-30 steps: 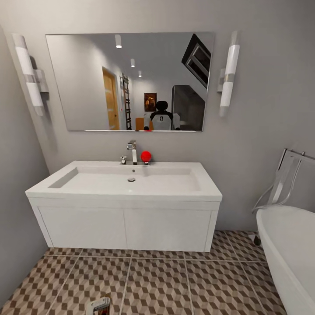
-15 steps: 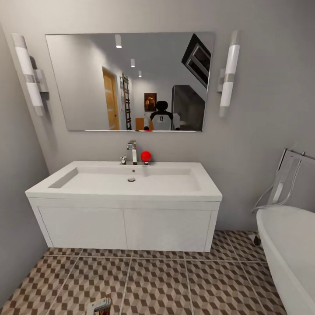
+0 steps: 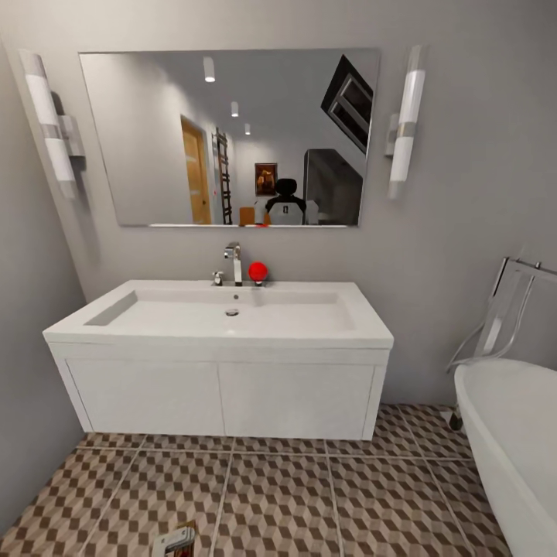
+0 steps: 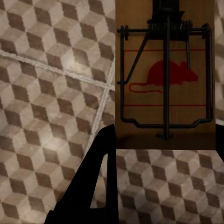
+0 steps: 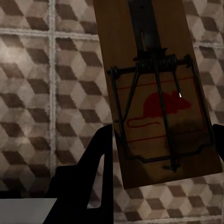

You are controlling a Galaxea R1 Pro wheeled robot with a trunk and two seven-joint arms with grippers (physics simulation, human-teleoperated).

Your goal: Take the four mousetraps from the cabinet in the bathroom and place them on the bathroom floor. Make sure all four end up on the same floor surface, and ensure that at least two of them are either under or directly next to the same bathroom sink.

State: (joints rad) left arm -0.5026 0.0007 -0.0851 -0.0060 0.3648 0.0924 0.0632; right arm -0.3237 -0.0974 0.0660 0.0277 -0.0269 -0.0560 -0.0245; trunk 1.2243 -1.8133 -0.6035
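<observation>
The white bathroom sink (image 3: 232, 313) with its chrome faucet (image 3: 233, 264) hangs on the wall straight ahead, over the cube-patterned bathroom floor (image 3: 278, 503). My left gripper (image 4: 163, 144) is shut on a brown wooden mousetrap (image 4: 165, 79) printed with a red mouse, held above the tiles. The end of this mousetrap (image 3: 174, 539) peeks in at the head view's lower edge. In the right wrist view my right gripper (image 5: 161, 154) is shut on a second mousetrap (image 5: 158, 98), also above the tiles. The cabinet is out of view.
A white bathtub (image 3: 510, 449) with a chrome stand fills the right side. A red ball (image 3: 257, 271) sits beside the faucet. A mirror (image 3: 228, 139) and two wall lamps hang above. Grey walls close in on the left and behind.
The whole head view has shifted a little, with the sink and mirror now slightly higher and larger, so the camera moved. The mousetrap's end stays at the lower edge.
</observation>
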